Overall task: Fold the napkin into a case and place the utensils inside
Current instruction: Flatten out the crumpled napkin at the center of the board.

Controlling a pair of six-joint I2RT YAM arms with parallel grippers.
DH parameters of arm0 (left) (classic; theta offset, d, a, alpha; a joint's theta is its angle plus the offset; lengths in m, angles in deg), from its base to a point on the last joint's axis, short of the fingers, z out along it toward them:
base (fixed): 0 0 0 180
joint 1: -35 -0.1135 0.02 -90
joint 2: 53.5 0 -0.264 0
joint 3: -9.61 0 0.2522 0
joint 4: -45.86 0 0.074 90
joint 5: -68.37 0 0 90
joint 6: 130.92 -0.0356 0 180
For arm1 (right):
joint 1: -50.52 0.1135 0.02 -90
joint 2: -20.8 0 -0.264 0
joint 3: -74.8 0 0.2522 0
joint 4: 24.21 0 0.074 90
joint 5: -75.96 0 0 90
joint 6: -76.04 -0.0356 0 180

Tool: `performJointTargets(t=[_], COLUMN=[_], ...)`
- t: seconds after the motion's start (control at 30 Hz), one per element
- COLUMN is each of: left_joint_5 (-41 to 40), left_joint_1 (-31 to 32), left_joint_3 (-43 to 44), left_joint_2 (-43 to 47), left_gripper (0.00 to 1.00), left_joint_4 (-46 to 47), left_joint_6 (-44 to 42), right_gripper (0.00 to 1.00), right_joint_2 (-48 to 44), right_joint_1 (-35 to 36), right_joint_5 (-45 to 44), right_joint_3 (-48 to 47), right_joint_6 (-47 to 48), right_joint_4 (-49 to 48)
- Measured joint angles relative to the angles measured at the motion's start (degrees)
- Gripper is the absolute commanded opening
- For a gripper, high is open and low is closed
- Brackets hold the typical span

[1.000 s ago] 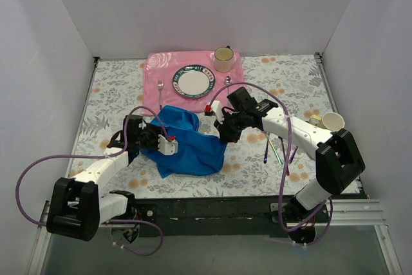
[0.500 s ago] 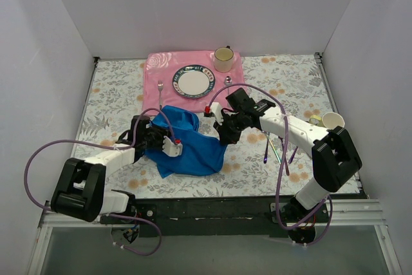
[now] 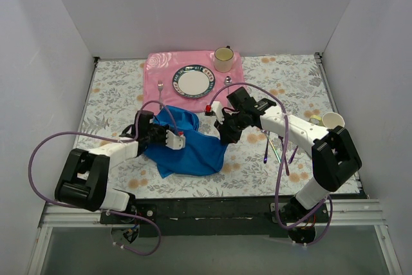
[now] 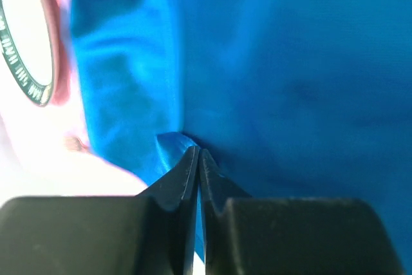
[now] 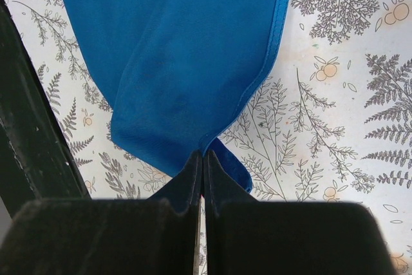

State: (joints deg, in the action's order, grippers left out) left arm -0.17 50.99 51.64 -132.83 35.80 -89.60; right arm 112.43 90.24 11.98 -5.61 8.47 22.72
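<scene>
Top external: both arms bend inward, left fingers [image 4: 188,170] and right fingers [image 5: 195,169] each pinched onto the napkin [image 3: 193,149].

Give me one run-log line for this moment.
phase: folding napkin | left gripper: shut on napkin | right gripper: shut on napkin corner | utensils: loose, not in napkin

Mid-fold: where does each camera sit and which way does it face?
Top external: above and behind the bases, looking down at the table; both arms show.
Left wrist: on the left arm, looking along the left gripper, shut on the napkin.
Right wrist: on the right arm, looking along the right gripper, shut on a napkin corner.
All share the napkin.
</scene>
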Motion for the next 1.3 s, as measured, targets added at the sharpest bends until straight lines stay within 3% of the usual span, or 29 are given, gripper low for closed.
performJointTargets(t=[0.23, 0.37, 0.43, 0.47, 0.57, 0.77, 0.97, 1.3], left_joint_5=[6.08, 10.86, 12.15, 12.37, 11.5, 6.16, 1.64, -1.29], left_joint_1=[-4.13, -10.1, -11.52, -11.45, -9.35, -2.75, -1.49, -1.25], left_joint_3=[21.97, 26.38, 26.51, 26.16, 23.5, 12.79, 3.56, 0.24], left_joint_2=[0.24, 3.89, 5.38, 5.81, 6.6, 7.74, 7.48, -0.31], left_gripper=[0.0, 0.0, 0.18, 0.35, 0.49, 0.48, 0.44, 0.38], left_joint_4=[-13.53, -18.58, -21.75, -23.12, -25.44, -24.17, -14.36, 2.23], left_joint_6=[20.68, 30.03, 31.54, 31.28, 28.89, 20.7, 11.13, 4.52], right_gripper=[0.01, 0.01, 0.01, 0.01, 0.01, 0.01, 0.01, 0.01], right_joint_2=[-0.11, -1.68, -3.21, -4.0, -4.98, -2.82, -2.62, -2.01], right_joint_1=[-0.72, -2.29, -3.06, -3.39, -3.89, -3.87, -3.87, -3.87], right_joint_5=[-0.2, -1.05, -1.49, -1.53, -1.53, -1.07, -0.17, 0.76], right_joint_3=[-0.22, -0.22, -0.22, -0.22, -0.35, -1.51, -1.53, -1.55], right_joint_6=[0.13, 0.79, 1.4, 1.7, 2.1, 2.4, 2.38, 2.21], right_joint_4=[0.7, 2.4, 2.99, 3.15, 3.37, 4.63, 4.94, 4.92])
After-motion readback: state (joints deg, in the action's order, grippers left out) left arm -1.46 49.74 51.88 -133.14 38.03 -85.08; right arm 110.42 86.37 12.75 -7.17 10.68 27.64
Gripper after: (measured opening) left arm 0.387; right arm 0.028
